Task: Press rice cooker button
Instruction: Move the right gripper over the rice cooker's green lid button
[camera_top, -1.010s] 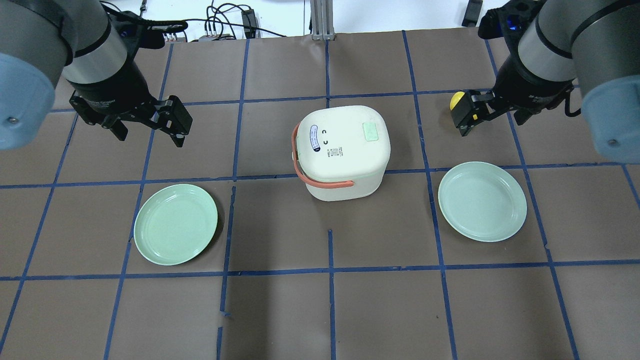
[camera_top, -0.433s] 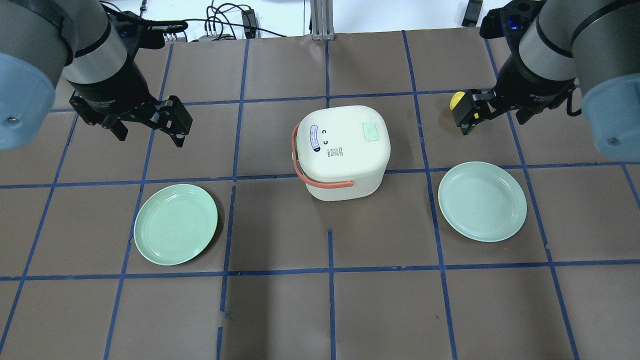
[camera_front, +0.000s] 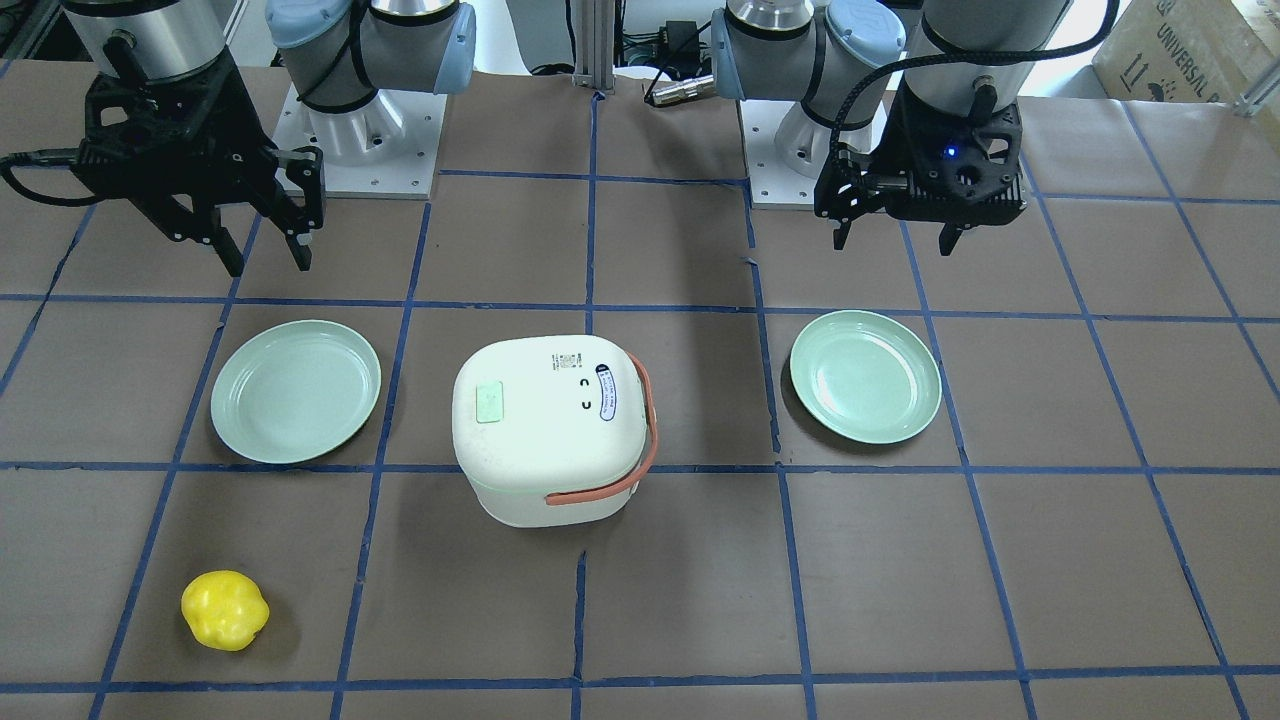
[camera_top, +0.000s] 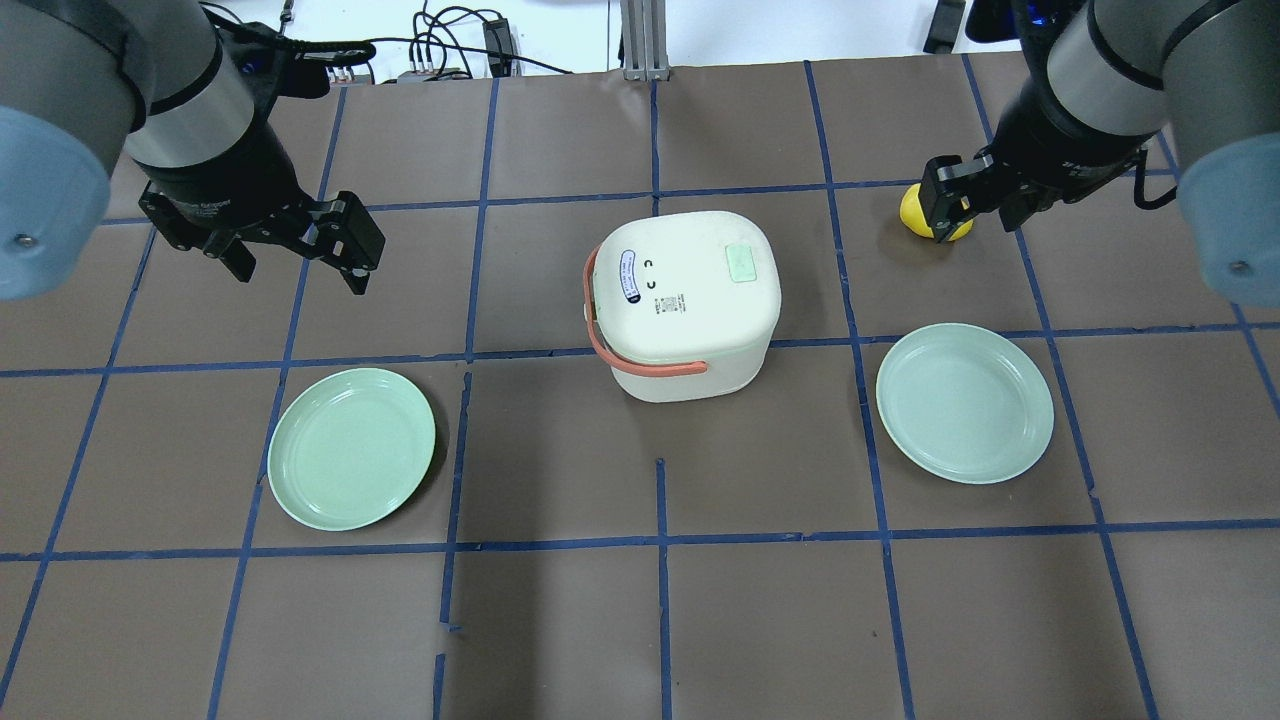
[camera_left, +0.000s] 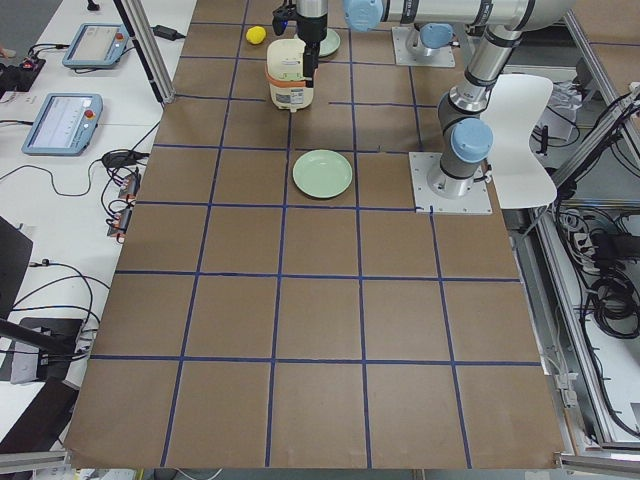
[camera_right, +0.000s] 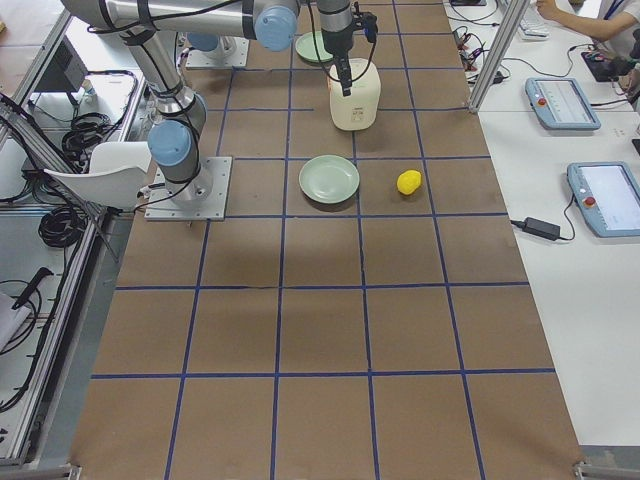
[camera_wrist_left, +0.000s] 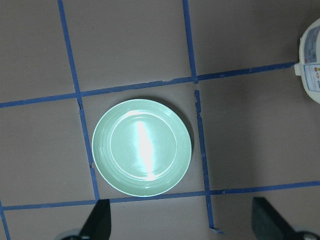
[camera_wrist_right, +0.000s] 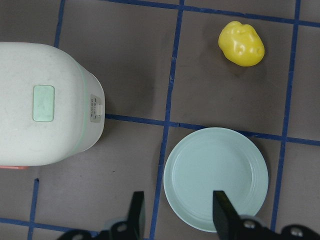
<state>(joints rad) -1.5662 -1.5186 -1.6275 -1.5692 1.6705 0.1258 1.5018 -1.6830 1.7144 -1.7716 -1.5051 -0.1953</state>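
Note:
The white rice cooker (camera_top: 685, 310) with a salmon handle stands mid-table, lid shut. Its pale green button (camera_top: 742, 263) is on the lid's right side. The cooker also shows in the front view (camera_front: 545, 440), and the button shows in the right wrist view (camera_wrist_right: 43, 103). My left gripper (camera_top: 297, 262) is open and empty, hovering well left of the cooker, above a green plate (camera_wrist_left: 142, 148). My right gripper (camera_top: 970, 210) is closing and empty, hovering to the cooker's right near the far side. Its fingers (camera_wrist_right: 136, 212) stand apart over the right plate (camera_wrist_right: 216, 178).
Two green plates lie on the table, one on the left (camera_top: 351, 448) and one on the right (camera_top: 964, 402). A yellow lumpy object (camera_front: 224, 610) lies at the far right, partly behind my right gripper in the overhead view. Blue tape lines grid the brown table.
My right gripper has moved toward the table's far side and a little right, and is closing. The left arm and the cooker have not moved.

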